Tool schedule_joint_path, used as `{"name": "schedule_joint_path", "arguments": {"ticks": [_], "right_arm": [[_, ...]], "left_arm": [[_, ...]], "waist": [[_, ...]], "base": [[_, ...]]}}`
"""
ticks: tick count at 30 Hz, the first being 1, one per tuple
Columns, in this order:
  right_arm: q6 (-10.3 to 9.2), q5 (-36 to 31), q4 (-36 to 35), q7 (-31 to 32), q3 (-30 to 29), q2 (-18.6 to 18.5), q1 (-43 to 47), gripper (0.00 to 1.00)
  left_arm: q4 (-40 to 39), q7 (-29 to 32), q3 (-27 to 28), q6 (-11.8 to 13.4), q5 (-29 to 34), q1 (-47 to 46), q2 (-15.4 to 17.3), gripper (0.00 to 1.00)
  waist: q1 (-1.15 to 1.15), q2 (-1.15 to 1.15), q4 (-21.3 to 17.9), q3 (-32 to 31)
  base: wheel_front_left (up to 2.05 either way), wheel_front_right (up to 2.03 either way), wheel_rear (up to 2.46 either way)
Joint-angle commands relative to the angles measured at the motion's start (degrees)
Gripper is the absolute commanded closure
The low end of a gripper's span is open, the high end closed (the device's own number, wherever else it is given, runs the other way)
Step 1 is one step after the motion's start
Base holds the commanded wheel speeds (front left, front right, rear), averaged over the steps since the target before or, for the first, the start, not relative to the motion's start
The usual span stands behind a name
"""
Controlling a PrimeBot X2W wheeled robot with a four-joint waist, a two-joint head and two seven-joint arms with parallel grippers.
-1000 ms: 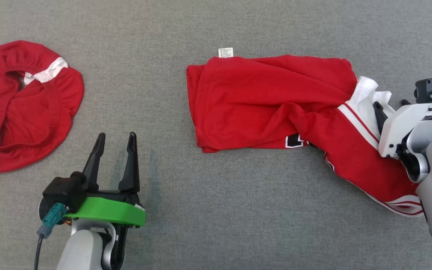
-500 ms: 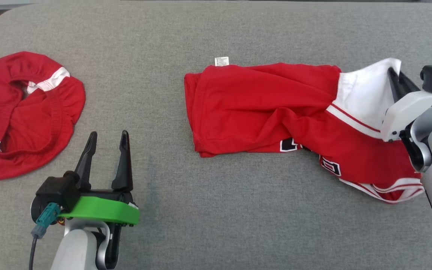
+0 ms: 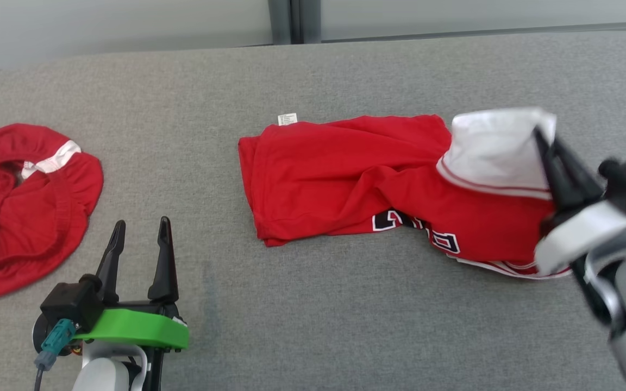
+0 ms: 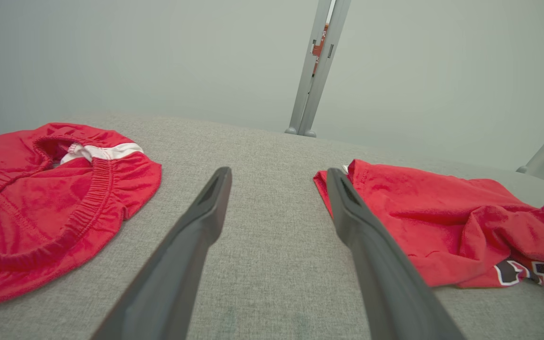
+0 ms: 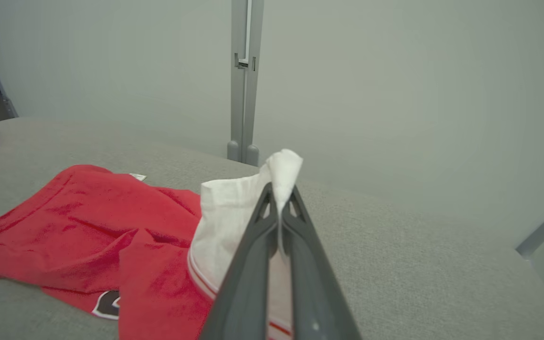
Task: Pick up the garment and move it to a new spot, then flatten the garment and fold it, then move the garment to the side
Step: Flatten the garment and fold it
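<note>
The garment [image 3: 345,174] is a red jersey with a white band and black lettering, lying crumpled right of centre on the grey cushion; it also appears in the right wrist view [image 5: 92,222] and the left wrist view [image 4: 442,222]. My right gripper [image 3: 542,136] is shut on the garment's white edge and holds that end lifted off the cushion. In its wrist view the right gripper [image 5: 280,196] pinches a white fold between both tips. My left gripper [image 3: 140,228] stands open at the lower left, apart from any cloth, with bare cushion between its fingers [image 4: 206,212].
A second red piece with an elastic waistband and white stripe [image 3: 25,201] lies bunched at the far left [image 4: 40,189]. The grey cushion [image 3: 318,315] ends at a pale wall with a metal post [image 3: 290,21] behind it.
My right gripper closed on the white edge and raised it, dragging that end of the garment up and to the left. The camera tilted up, so the whole scene sits lower.
</note>
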Motion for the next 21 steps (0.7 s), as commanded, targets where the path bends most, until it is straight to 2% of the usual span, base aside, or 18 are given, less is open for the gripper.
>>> {"name": "schedule_joint_path", "arguments": {"ticks": [1,7,12,13,14,18,21], "right_arm": [[-0.1,2.9,-3.6,1.9,1.8,-0.5,4.3,1.0],[-0.1,13.2,-15.2,11.2,5.3,-3.9,18.5,1.0],[-0.09,19.5,-17.3,18.5,5.2,-3.9,25.0,1.0],[-0.09,20.0,-17.2,19.5,5.0,-3.8,25.9,0.59],[-0.08,20.3,-17.2,20.2,4.9,-3.5,26.2,0.0],[-0.08,21.8,-19.4,19.9,5.3,-2.8,25.1,0.0],[-0.08,24.8,-23.2,17.2,4.3,-2.4,23.5,0.0]], "left_arm": [[-0.1,0.0,0.2,-0.2,-0.3,0.8,0.2,0.0],[0.0,0.0,0.3,-0.2,-0.4,1.4,0.0,0.0],[0.2,0.0,0.4,-0.2,-0.5,1.4,-0.1,0.0],[0.2,0.0,0.4,-0.2,-0.6,1.3,-0.1,0.0],[0.3,0.0,0.3,-0.2,-0.6,1.3,-0.1,0.0],[0.5,0.0,-0.3,-0.2,-0.7,0.6,-0.2,0.0],[0.4,0.0,-0.6,-0.2,-0.9,0.5,-0.2,0.0]], "waist": [[0.0,0.0,-1.6,-1.6],[0.0,0.0,-3.0,-2.2],[0.0,0.0,-3.9,-2.3],[0.0,0.0,-4.0,-2.4],[0.0,0.0,-4.1,-2.4],[0.0,0.0,-3.9,-2.4],[0.0,0.0,-3.5,-2.3]], "base": [[0.0,0.0,0.0],[0.0,0.0,0.0],[0.0,0.0,0.0],[0.0,0.0,0.0],[0.0,0.0,0.0],[0.0,0.0,0.0],[0.0,0.0,0.0]]}}
